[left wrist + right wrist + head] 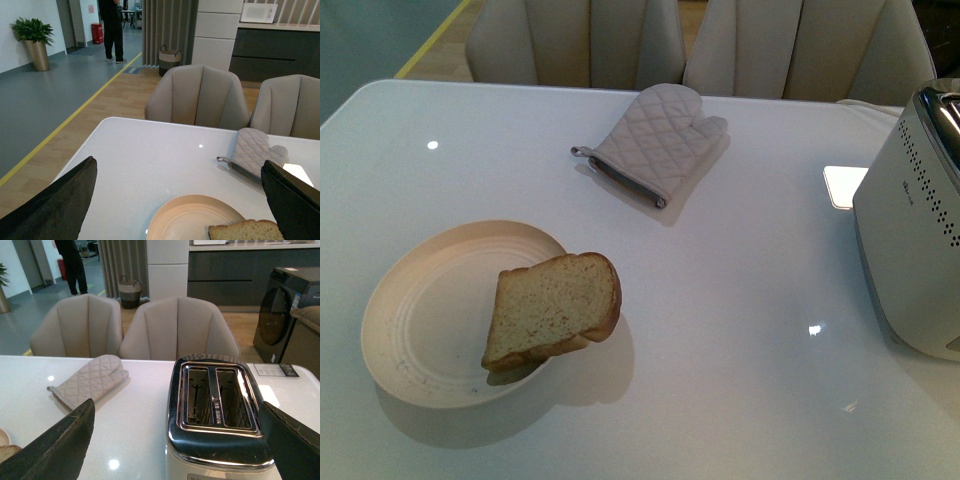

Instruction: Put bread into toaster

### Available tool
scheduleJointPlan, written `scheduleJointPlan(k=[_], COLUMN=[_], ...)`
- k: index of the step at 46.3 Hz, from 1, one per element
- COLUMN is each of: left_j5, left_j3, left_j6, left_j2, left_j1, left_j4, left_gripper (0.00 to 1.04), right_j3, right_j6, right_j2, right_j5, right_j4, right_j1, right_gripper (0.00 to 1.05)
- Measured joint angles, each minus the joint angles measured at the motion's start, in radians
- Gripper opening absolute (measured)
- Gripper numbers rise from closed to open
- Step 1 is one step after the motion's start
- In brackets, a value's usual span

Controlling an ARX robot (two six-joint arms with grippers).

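Front view shows a glossy white tabletop (740, 300). Taking the table's middle as the dial's centre, the round cream ribbed plate (420, 330) lies at about 8 o'clock. The tan, speckled sliced sandwich bread with a brown crust (552, 310), seemingly two stacked slices, leans on the plate's rim on the side toward 3 o'clock, its rounded crust end jutting past the rim over the table. The quilted beige oven mitt (655, 145) lies flat at 12 o'clock, and the boxy silver-white metal toaster with dotted side holes (910, 250) stands at 3 o'clock, well apart from the bread. Left wrist view shows the left gripper (178, 162) with its dark fingers (60, 200) spread wide, holding nothing, above the table near the plate. Right wrist view shows the right gripper (177, 403) likewise spread wide and empty, near the toaster, whose two chrome-rimmed slots face up.
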Motion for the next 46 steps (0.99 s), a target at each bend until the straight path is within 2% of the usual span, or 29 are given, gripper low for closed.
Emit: scheduleJointPlan(k=[26,28,30,32,37,46], left_j5=[0.0,0.05,0.166,0.211,0.26,0.28], left_j3=[0.0,0.031,0.125,0.177,0.228,0.302], left_j6=[0.0,-0.045,-0.172,-0.267,-0.356,-0.399], left_j2=[0.0,0.038,0.187,0.318,0.497,0.887], left_j1=[0.0,0.015,0.05,0.071,0.098,0.124], left_j4=[0.0,-0.084,-0.268,-0.309,-0.23,0.08], left_gripper=[0.98,0.98,0.98,0.98,0.98,0.98], right_j3=[0.0,0.0,0.0,0.0,0.0,0.0], right_j6=[0.0,0.0,0.0,0.0,0.0,0.0], right_j2=[0.0,0.0,0.0,0.0,0.0,0.0], right_j5=[0.0,0.001,-0.001,-0.002,-0.002,-0.001], right_j4=[0.0,0.0,0.0,0.0,0.0,0.0], right_j1=[0.0,0.0,0.0,0.0,0.0,0.0], right_gripper=[0.96,0.96,0.96,0.96,0.96,0.96])
